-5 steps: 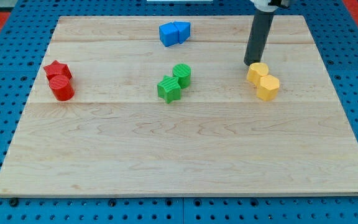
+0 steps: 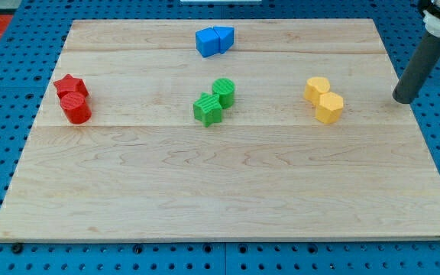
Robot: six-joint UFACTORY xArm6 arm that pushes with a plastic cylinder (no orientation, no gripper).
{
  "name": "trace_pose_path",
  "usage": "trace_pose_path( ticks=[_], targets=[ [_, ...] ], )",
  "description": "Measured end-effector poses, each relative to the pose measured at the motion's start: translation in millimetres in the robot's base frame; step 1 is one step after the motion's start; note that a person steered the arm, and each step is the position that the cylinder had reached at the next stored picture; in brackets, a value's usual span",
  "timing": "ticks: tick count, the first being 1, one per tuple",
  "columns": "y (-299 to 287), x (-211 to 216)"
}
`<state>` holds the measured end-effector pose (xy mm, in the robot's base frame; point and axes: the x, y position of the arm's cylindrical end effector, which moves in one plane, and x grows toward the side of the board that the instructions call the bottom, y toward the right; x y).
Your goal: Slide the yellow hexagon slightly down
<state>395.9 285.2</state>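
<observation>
Looking at the single camera view, the yellow hexagon [image 2: 329, 108] sits right of centre, touching a rounder yellow block [image 2: 317, 89] at its upper left. It seems light, rigid and easy to slide; pushing on its top face should only press it against the table. My tip [image 2: 403, 100], a bare rod with nothing to open or close, stands well apart at the frame's right edge.

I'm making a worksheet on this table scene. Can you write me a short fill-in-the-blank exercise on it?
1. My tip stands to the view's ____ of the yellow hexagon.
2. The two blue blocks lie nearest the view's ____ edge.
3. The blocks at the view's left are coloured ____.

Missing words: right; top; red
</observation>
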Motion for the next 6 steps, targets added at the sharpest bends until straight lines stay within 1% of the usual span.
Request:
trace_pose_path(
  ticks=[1,2,3,6],
  targets=[
    [-53.9,-26.8],
    [-116.5,-32.3],
    [-99.5,-9.9],
    [-103.3,-10.4]
  ],
)
